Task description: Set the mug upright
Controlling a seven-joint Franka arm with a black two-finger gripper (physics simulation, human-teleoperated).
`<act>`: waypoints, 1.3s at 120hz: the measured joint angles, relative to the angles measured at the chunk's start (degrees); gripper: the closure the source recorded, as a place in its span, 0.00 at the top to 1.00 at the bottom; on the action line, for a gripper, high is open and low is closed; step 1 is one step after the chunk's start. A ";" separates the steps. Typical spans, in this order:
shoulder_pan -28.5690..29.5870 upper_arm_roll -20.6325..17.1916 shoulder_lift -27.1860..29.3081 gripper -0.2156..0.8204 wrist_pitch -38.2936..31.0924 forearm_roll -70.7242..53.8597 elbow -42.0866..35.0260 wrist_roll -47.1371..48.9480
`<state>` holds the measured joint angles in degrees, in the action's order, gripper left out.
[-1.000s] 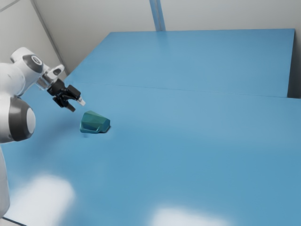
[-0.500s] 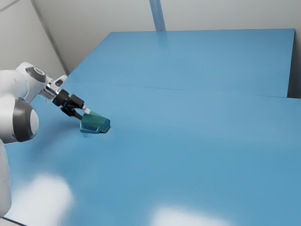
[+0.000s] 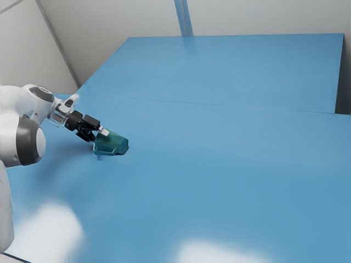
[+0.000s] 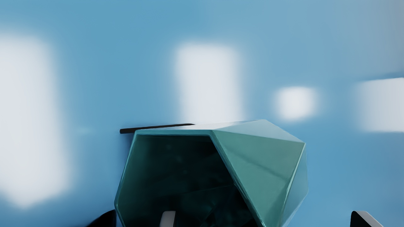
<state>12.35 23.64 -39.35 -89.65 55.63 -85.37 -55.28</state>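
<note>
Just ahead of my gripper [image 3: 99, 136], faceted teal mug [image 3: 112, 143] is down on its side on the blue table [image 3: 230, 170], not upright. Mouth [image 4: 180, 173] faces back toward the fingers. Fingers are open, wide gap, no grip on the mug. Wrist view: one fingertip [image 4: 168, 219] sits against the dark mouth; can't tell if it's actually inside the rim. Other fingertip [image 4: 366, 219] is outside, off past the slanted side wall, with table visible between it and the mug. Dark strip [image 4: 151, 128] runs along the mug's edge on the side away from the fingertips; can't tell what it is. Exterior view: white arm [image 3: 13, 142] comes in from that view's left, gripper tilted down, fingertips right at the mug's near end. Pale glare patches [image 4: 208, 82] on the tabletop beyond the mug from the fingers.
</note>
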 joint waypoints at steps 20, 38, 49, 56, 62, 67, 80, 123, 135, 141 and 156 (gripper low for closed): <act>-0.04 0.00 -0.01 0.73 0.35 0.72 -0.32 -0.70; -0.05 0.00 -0.08 0.63 0.49 1.36 -0.65 -1.18; -0.05 0.00 -0.09 0.57 0.51 1.83 -1.04 -1.43; -0.05 0.00 -0.09 0.53 0.52 2.00 -1.15 -1.56; -0.05 0.00 -0.09 0.50 0.54 2.17 -1.20 -1.67; -0.05 0.00 -0.09 0.47 0.55 2.29 -1.21 -1.75; -0.08 0.00 -0.09 0.41 0.63 2.82 -1.25 -1.94; -0.54 -0.04 0.09 0.19 0.61 4.22 -1.18 -2.38; -0.73 -0.06 0.36 0.16 0.52 4.47 -1.14 -2.46; -0.86 -0.03 0.73 0.13 0.59 4.48 -1.14 -2.51; -1.59 -0.01 2.97 0.07 1.03 4.05 -1.13 -2.56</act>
<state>10.77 23.63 -36.38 -88.63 59.68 -86.51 -57.83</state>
